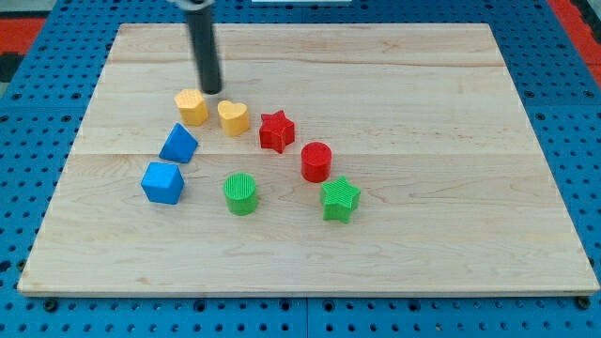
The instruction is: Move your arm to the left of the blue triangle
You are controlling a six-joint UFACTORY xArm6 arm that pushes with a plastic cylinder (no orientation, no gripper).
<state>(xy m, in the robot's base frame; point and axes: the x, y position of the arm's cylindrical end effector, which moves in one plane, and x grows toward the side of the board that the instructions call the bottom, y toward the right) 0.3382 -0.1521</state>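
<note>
Since the rod carries no jaws, nothing is held and nothing can open; my tip point(212, 91) is seen resting on the board point(423, 235), just above the gap between the yellow block point(192, 107) and the yellow heart point(233, 117). The blue triangle point(178, 144) is placed below-left of the tip, near the blue cube point(162, 182). The tip is judged to be on the wrong side, above-right of the triangle. The rod's upper part is cut off at the view's top. The yellow block is a many-sided prism. Red star point(276, 130), red cylinder point(316, 161), green cylinder point(240, 194), green star point(340, 199) are noted.
</note>
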